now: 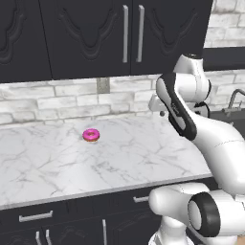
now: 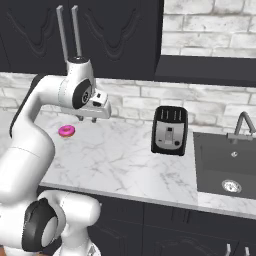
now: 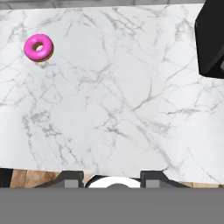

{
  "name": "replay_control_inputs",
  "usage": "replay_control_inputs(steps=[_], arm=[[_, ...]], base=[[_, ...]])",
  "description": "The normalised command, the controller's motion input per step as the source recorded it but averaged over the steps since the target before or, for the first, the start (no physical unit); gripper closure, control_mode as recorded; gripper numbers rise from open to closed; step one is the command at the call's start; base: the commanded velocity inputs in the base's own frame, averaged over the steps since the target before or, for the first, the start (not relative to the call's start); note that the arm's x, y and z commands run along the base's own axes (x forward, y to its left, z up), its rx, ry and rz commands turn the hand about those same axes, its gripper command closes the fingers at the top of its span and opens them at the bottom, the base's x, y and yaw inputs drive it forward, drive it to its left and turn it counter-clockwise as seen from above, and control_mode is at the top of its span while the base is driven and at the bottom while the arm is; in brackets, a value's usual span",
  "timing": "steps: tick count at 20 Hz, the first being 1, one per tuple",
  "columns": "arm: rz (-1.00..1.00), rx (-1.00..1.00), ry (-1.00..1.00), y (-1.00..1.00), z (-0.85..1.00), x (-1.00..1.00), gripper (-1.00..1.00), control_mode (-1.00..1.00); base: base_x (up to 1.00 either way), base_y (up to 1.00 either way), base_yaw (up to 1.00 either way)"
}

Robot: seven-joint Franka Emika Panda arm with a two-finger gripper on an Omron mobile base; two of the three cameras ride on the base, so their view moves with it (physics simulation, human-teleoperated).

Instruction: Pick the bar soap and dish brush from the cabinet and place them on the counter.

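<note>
The dark cabinet (image 1: 95,33) hangs above the counter with both carved doors shut, its two silver bar handles (image 1: 133,33) side by side. The bar soap and the dish brush are hidden from view. The white marble counter (image 1: 119,158) stretches below. My gripper (image 2: 87,119) hovers above the counter's middle and points down at the marble (image 3: 122,100). It is open, with its two fingertips (image 3: 72,178) apart and nothing between them. The cabinet handles (image 2: 67,32) rise just above and behind my hand.
A pink frosted donut (image 1: 91,135) lies on the counter to the left of my hand, also in the hand view (image 3: 39,47). A black toaster (image 2: 169,130) stands to the right, with a dark sink (image 2: 227,165) and faucet beyond it.
</note>
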Motion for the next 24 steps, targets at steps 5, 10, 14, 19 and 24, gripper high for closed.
replay_control_inputs(steps=[5,10,14,19,24], arm=[[0.0,0.0,-0.06,0.07,0.0,-0.18,-1.0,-1.0],[-0.01,0.0,-0.23,0.18,0.28,-0.46,-1.0,-1.0],[0.0,0.0,-0.22,0.06,0.36,-0.55,-1.0,-1.0],[0.0,0.0,-0.22,0.05,0.4,-0.51,-1.0,-1.0],[0.0,0.0,-0.13,0.06,0.33,-0.43,-1.0,-1.0]], base=[[0.0,0.0,0.0],[0.0,0.0,0.0],[0.0,0.0,0.0],[0.0,0.0,0.0],[0.0,0.0,0.0]])
